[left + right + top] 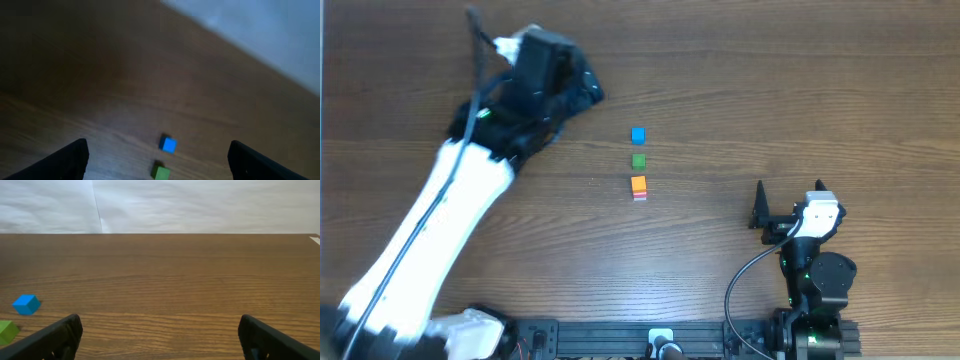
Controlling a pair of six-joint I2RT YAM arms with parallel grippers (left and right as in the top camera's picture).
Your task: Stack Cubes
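Three small cubes lie in a short line at the middle of the wooden table: a blue cube [638,135] farthest from the arm bases, a green cube [638,161], then an orange cube [638,184]. A thin pinkish edge [639,197] shows at the orange cube's near side, perhaps a cube beneath it. My left gripper [588,92] hangs open, left of and beyond the line. Its wrist view shows the blue cube [168,145] and green cube [161,173] ahead of its spread fingers [75,157]. My right gripper [788,197] is open and empty at the right, with the blue cube [26,304] and green cube [7,331] off to its side.
The brown wooden table [770,80] is bare around the cubes. A pale wall or sheet [200,205] rises past the table's far edge. The arm bases and a black rail [660,335] line the near edge.
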